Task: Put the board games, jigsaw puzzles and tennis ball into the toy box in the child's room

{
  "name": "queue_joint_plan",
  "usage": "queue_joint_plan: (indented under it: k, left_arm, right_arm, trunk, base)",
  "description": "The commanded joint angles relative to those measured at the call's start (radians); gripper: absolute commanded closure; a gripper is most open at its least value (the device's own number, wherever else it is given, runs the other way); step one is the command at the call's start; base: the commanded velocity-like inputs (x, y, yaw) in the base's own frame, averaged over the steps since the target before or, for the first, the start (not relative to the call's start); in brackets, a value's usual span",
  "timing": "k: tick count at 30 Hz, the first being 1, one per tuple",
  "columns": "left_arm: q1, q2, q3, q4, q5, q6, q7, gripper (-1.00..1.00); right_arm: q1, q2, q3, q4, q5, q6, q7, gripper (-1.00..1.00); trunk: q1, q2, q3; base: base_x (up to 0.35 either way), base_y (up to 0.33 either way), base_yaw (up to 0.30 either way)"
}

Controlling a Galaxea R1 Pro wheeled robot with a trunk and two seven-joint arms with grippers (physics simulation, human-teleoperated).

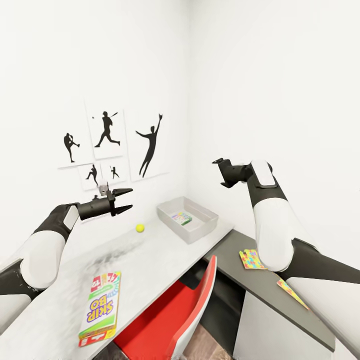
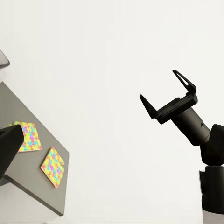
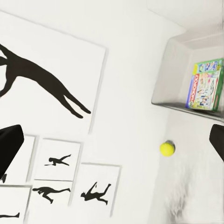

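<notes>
The light grey toy box (image 1: 173, 222) stands at the table's (image 1: 150, 257) far corner, with a green-edged board game (image 1: 181, 218) lying inside it. The tennis ball (image 1: 140, 228) rests on the table to the left of the box. A Skip-Bo board game (image 1: 101, 306) lies near the table's front edge. Two jigsaw puzzles (image 1: 251, 259) (image 1: 291, 292) sit on the lower dark cabinet top (image 1: 231, 245). My left gripper (image 1: 127, 199) hangs open and empty above the table, up and left of the ball. High to the right of the box, my right gripper (image 1: 220, 173) is open and empty too.
A red chair (image 1: 187, 305) is tucked under the table's front edge. White walls meet in a corner right behind the toy box, and baseball-player silhouettes (image 1: 150, 145) hang on the left wall. The right wrist view takes in the box (image 3: 175, 70) and ball (image 3: 167, 148).
</notes>
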Motion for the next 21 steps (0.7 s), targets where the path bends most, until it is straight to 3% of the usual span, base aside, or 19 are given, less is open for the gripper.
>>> queue_joint_plan:
  k: [1, 12, 21]
  left_arm:
    - [-0.001, 0.0, 0.007, 0.0, -0.01, 0.008, -0.007, -1.0]
    - [-0.001, 0.0, 0.007, 0.0, -0.011, 0.008, -0.007, -1.0]
    - [-0.001, 0.0, 0.007, 0.0, -0.011, 0.008, -0.007, -1.0]
  right_arm:
    - [-0.001, 0.001, -0.004, -0.001, -0.011, 0.0, -0.01, -1.0]
    - [-0.001, 0.001, -0.004, -0.001, -0.011, 0.0, -0.01, -1.0]
    - [-0.001, 0.0, -0.004, 0.0, -0.011, 0.002, -0.009, -1.0]
  trunk:
    - [0.0, -0.001, -0.002]
    - [0.0, -0.001, -0.018]
    - [0.0, -0.001, -0.023]
  base:
    - [-0.173, 0.129, -0.125]
    - [-0.084, 0.055, -0.141]
    - [-0.144, 0.098, -0.237]
